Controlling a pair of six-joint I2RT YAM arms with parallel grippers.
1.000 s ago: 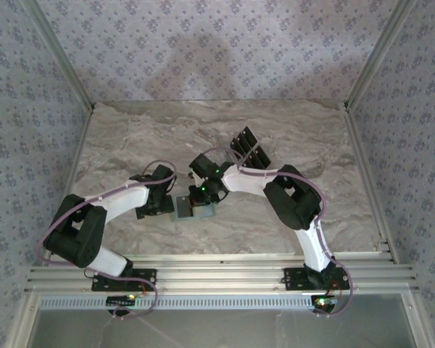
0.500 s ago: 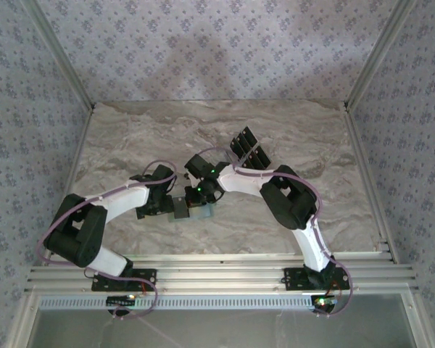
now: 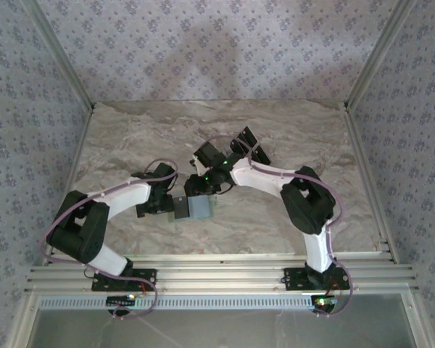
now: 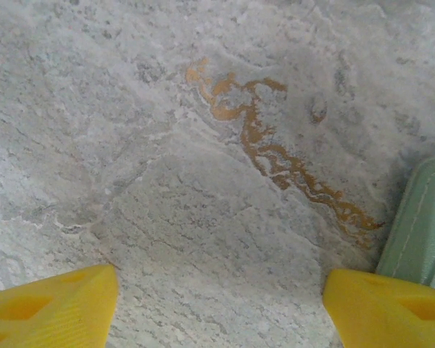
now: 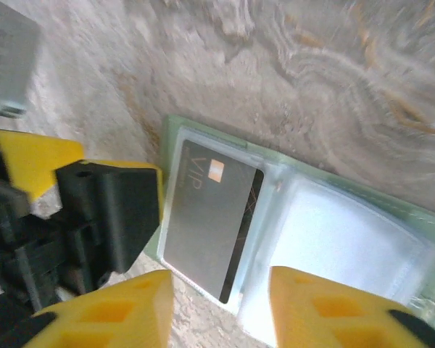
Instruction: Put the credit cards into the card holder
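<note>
**Q:** Marble table [image 3: 130, 145], mid-frame: what is lying there?

**A:** The card holder [image 5: 348, 239] is lying open, with a grey card [image 5: 206, 217] sitting in its left pocket. The right gripper [image 5: 219, 290] is hovering above, jaws apart, seemingly releasing. The left gripper [image 4: 221, 290], jaws apart, is waiting beside its edge, probably steadying it.

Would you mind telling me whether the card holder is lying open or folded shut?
Open: the card holder lies spread flat, clear sleeves facing up, a dark VIP card on one half.
</note>
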